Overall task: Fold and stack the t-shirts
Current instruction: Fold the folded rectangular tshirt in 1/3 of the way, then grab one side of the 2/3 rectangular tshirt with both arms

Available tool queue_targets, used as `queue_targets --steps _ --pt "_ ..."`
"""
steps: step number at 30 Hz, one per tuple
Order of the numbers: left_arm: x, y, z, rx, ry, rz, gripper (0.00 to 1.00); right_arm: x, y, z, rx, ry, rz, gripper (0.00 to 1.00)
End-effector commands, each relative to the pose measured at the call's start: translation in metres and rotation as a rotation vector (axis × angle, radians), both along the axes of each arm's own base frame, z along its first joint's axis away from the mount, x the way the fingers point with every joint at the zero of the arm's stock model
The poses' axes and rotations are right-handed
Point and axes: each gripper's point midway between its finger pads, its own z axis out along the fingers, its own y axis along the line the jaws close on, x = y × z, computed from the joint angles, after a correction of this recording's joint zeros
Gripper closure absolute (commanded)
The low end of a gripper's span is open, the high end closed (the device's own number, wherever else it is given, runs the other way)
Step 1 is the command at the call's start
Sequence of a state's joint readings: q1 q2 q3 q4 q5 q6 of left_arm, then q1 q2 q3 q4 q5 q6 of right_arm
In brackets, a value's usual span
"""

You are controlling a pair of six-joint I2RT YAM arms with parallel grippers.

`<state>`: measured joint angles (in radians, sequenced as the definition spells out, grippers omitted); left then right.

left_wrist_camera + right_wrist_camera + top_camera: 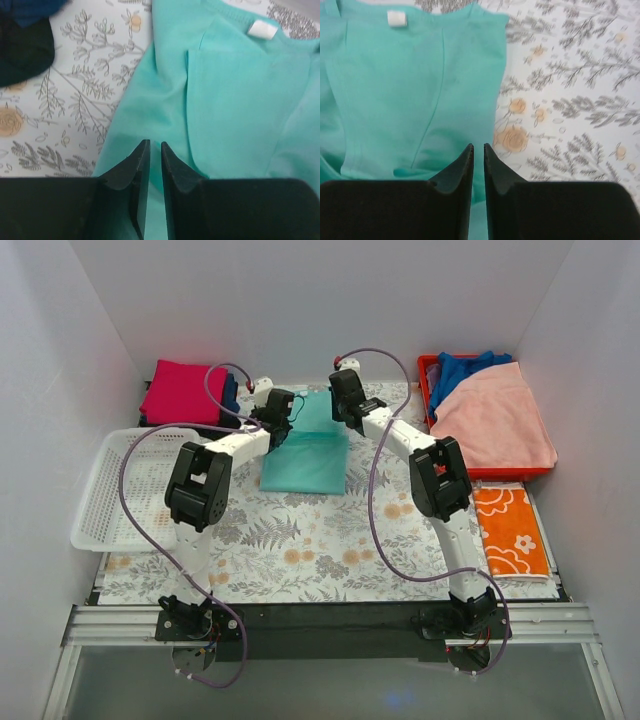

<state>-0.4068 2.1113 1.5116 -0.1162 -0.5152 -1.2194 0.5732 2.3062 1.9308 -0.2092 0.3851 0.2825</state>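
Observation:
The mint-teal t-shirt [305,465] lies partly folded at the back middle of the floral table mat. Its far end, the collar with a white label [262,30], lies under both wrists. My left gripper [288,418] sits at the shirt's left edge, its jaws nearly closed and empty above the teal cloth [155,145]. My right gripper [338,412] sits at the right edge, its jaws likewise empty above the teal cloth [478,147]. A folded magenta shirt [180,390] tops a pile at the back left. The dark blue [30,7] and black [22,52] shirts lie under it.
A white plastic basket [115,490] stands at the left. A red bin [500,472] at the back right holds a blue cloth [465,368] and a pink towel [495,418]. An orange flowered towel [510,530] lies at the right. White walls enclose the table.

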Motion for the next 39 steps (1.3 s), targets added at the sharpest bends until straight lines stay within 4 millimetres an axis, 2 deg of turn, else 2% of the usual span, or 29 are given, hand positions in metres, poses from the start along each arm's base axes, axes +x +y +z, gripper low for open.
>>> queue_targets --steps 1,2,4,5,6,7,8,9,10,11,12,13,15,16,17,18,19,20,21,22,23,24,27,30,38,39 --pt "0.03 0.018 0.042 0.047 -0.124 0.08 0.86 0.025 -0.006 0.031 -0.018 -0.072 0.006 0.8" --pt "0.031 0.027 0.046 0.065 -0.135 0.113 0.85 0.027 -0.012 0.038 -0.022 -0.083 -0.005 0.8" --pt "0.028 0.038 0.049 0.073 -0.137 0.138 0.83 0.019 -0.022 0.034 -0.043 -0.064 -0.016 0.79" --pt "0.023 0.051 0.05 0.088 -0.134 0.19 0.81 0.015 -0.028 0.045 -0.037 -0.074 -0.025 0.79" --pt "0.02 0.055 0.063 0.061 -0.153 0.2 0.8 0.004 -0.033 0.032 -0.054 -0.036 -0.017 0.77" --pt "0.017 0.056 0.065 0.04 -0.151 0.191 0.8 -0.004 -0.036 0.028 -0.057 -0.019 -0.011 0.76" --pt "0.008 0.062 0.058 0.031 -0.123 0.185 0.8 -0.013 -0.036 0.041 -0.032 -0.022 0.009 0.74" --pt "0.003 0.058 0.068 0.003 -0.13 0.158 0.79 -0.021 -0.036 0.041 -0.012 -0.006 0.014 0.73" --pt "-0.002 0.053 0.07 -0.016 -0.119 0.119 0.79 -0.039 -0.041 0.018 -0.022 0.055 0.027 0.72" --pt "-0.014 0.053 0.057 0.0 -0.066 0.089 0.79 -0.05 -0.037 0.03 0.021 0.058 0.059 0.71" --pt "-0.021 0.044 0.061 -0.041 -0.052 0.036 0.77 -0.06 -0.036 0.025 0.043 0.083 0.069 0.69" --pt "-0.028 0.041 0.056 -0.052 -0.026 0.01 0.77 -0.076 -0.04 0.02 0.053 0.11 0.082 0.68" --pt "-0.052 0.039 0.032 -0.063 0.056 -0.033 0.73 -0.097 -0.035 0.014 0.093 0.152 0.132 0.62" --pt "-0.061 0.032 0.034 -0.094 0.064 -0.071 0.71 -0.111 -0.039 0.007 0.095 0.177 0.147 0.6" --pt "-0.068 0.032 0.032 -0.109 0.074 -0.077 0.69 -0.12 -0.034 0.006 0.117 0.193 0.183 0.59" --pt "-0.084 0.036 0.015 -0.108 0.117 -0.079 0.65 -0.125 -0.031 0.007 0.131 0.19 0.204 0.53" --pt "-0.092 0.031 0.011 -0.132 0.129 -0.103 0.63 -0.132 -0.032 0.011 0.144 0.186 0.212 0.5" --pt "-0.096 0.029 0.019 -0.161 0.102 -0.123 0.61 -0.143 -0.034 -0.001 0.148 0.214 0.226 0.46" --pt "-0.109 0.03 0.007 -0.17 0.127 -0.137 0.58 -0.146 -0.032 -0.001 0.167 0.205 0.243 0.42" --pt "-0.116 0.029 0.004 -0.183 0.128 -0.151 0.48 -0.149 -0.031 0.002 0.179 0.196 0.253 0.4" --pt "-0.117 0.023 0.014 -0.22 0.09 -0.19 0.44 -0.162 -0.028 -0.008 0.198 0.232 0.288 0.38" --pt "-0.129 0.023 0.004 -0.235 0.111 -0.209 0.41 -0.164 -0.027 -0.009 0.209 0.23 0.3 0.37" --pt "-0.136 0.016 0.007 -0.297 0.084 -0.259 0.4 -0.173 -0.022 -0.018 0.237 0.242 0.325 0.37" --pt "-0.145 0.018 -0.007 -0.304 0.11 -0.258 0.41 -0.176 -0.018 -0.025 0.26 0.242 0.335 0.37" --pt "-0.158 0.025 -0.032 -0.314 0.162 -0.225 0.53 -0.184 -0.012 -0.047 0.284 0.288 0.331 0.41" --pt "-0.159 0.026 -0.033 -0.309 0.168 -0.217 0.57 -0.185 -0.013 -0.05 0.286 0.295 0.328 0.43"
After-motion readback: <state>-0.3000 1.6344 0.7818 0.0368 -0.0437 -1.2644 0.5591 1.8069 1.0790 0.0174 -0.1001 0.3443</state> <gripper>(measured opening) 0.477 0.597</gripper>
